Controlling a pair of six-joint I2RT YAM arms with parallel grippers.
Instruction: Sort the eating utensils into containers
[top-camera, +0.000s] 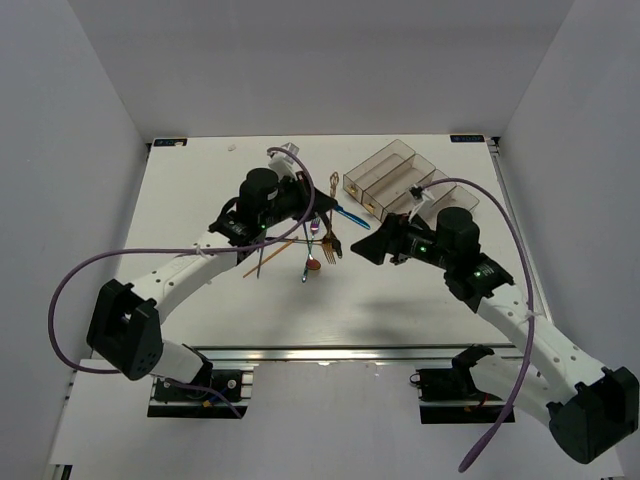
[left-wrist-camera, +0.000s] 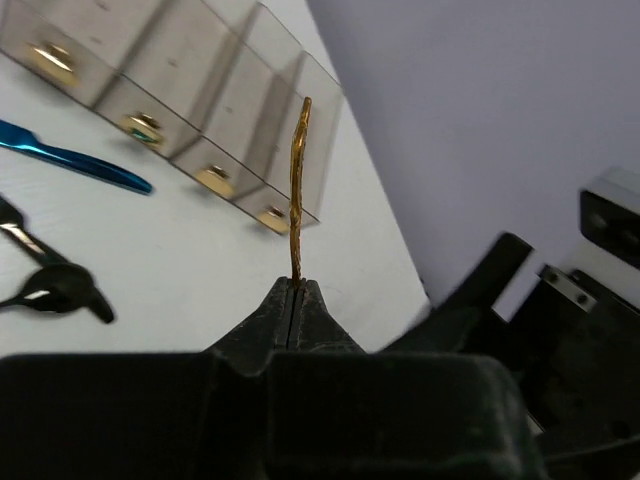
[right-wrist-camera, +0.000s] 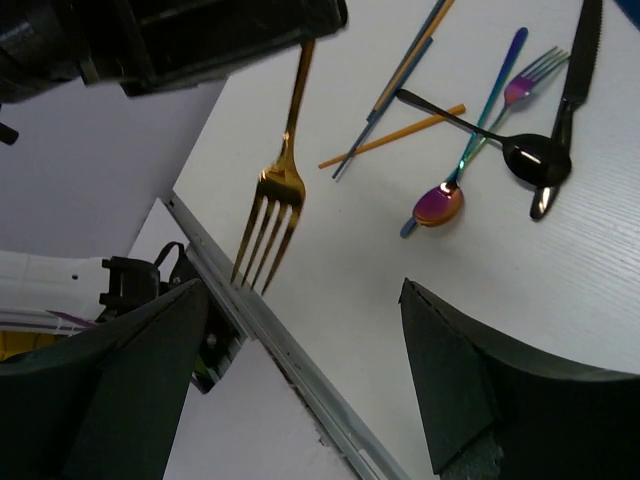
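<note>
Gold fork (right-wrist-camera: 275, 200): off the tabletop (top-camera: 400, 310), over its far half about mid-width, just left of the bins. Held by the middle of the handle, with the tines free and clear of the surface.
Left claw (left-wrist-camera: 295, 290): jaws pressed together on the gold fork's handle, which sticks straight out from the tips.
Bins (top-camera: 395, 175): four long, clear, smoky compartments joined side by side. They sit near the far right corner of the tabletop, set at an angle to its edges. Contents cannot be told.
Blue knife (left-wrist-camera: 70, 160): flat on the tabletop, just beside the bins' left end, between them and the other cutlery.
Rainbow spoon (right-wrist-camera: 440, 205): flat near the middle of the tabletop, with its handle crossing the other pieces there.
Rainbow fork (right-wrist-camera: 535, 75): lies alongside the rainbow spoon in the same cluster.
Black spoon (right-wrist-camera: 530, 158): lies across the rainbow pieces, with its bowl on their right side.
Black knife (right-wrist-camera: 572, 90): partly under the black spoon's bowl. They touch.
Chopsticks (right-wrist-camera: 395, 137): thin sticks at the left side of the cluster, crossing one another.
Right claw (right-wrist-camera: 302, 290): jaws spread wide and holding nothing. It hangs above the tabletop to the right of the cluster, pointing toward the gold fork's tines.
</note>
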